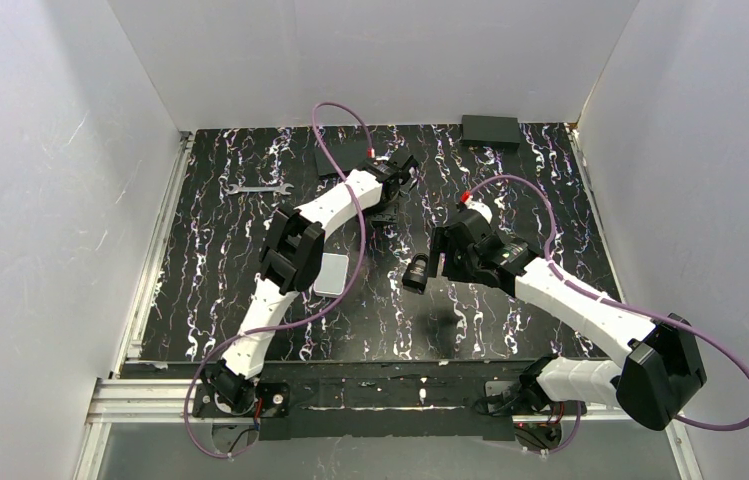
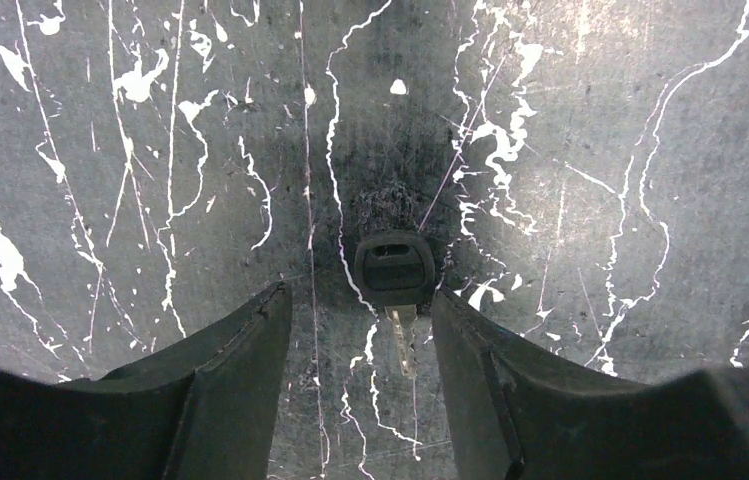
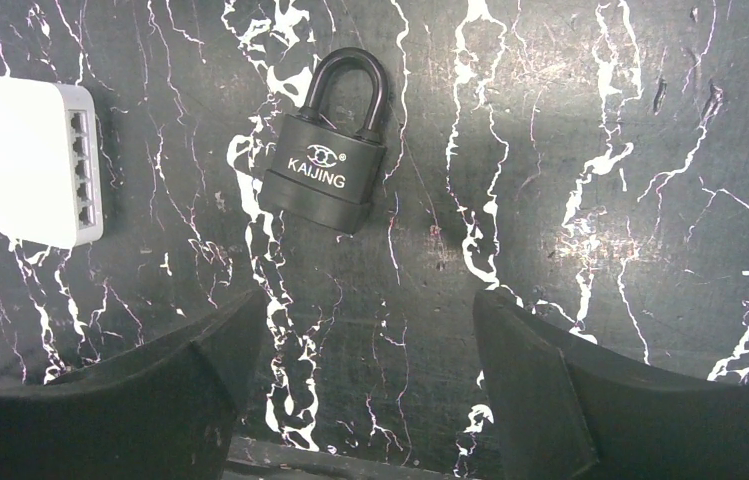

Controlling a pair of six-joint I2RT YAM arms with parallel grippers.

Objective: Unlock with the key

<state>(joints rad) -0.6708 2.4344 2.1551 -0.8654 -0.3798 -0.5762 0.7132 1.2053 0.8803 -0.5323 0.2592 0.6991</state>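
Here the key [image 2: 396, 270] lies flat on the table [image 2: 150, 150] between the left gripper's [image 2: 360, 293] spread fingers; light, stiff, likely slippery, best pinched across its black head. The right gripper [image 3: 368, 296] hangs spread, empty.

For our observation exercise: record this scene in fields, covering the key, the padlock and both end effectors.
left end effector: open, straddling the key
right end effector: open, empty
key: flat on the table, not gripped
padlock: flat on the table, shackle closed, beyond the right end effector's fingertips
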